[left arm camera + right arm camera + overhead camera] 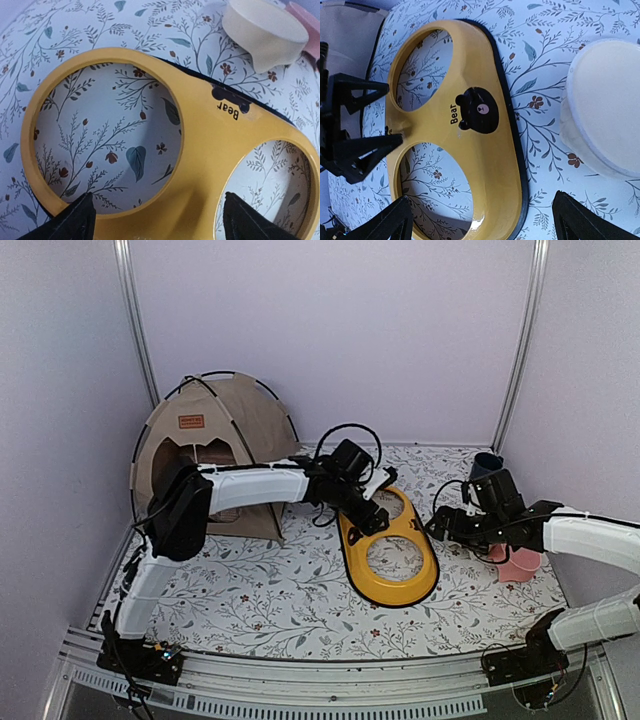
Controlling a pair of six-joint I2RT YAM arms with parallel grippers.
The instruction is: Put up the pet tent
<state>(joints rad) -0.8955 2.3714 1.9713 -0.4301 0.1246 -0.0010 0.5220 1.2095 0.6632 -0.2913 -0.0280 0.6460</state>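
top view, left to right.
- pet tent (215, 450): stands upright in the upper left of the frame, at the back corner of the floral table cover (280, 605). black poles cross over the tan fabric, brown label above the arched doorway. the left arm's elbow hides part of its lower front. neither gripper is near it.
- left gripper (372, 502): frame centre, over the far ring of the yellow bowl stand (357, 562). fingers spread wide in the left wrist view (160, 225), nothing pinched. cannot tell whether the tips touch the stand.
- stand: lies flat, right of centre, bear mark between its two rings.
- right gripper (438, 525): just right of the stand, fingers spread wide (487, 225), holding nothing.
- cream round dish (607, 105): beside the stand, apart from it.
- pink cup (518, 562): right edge, under the right arm.
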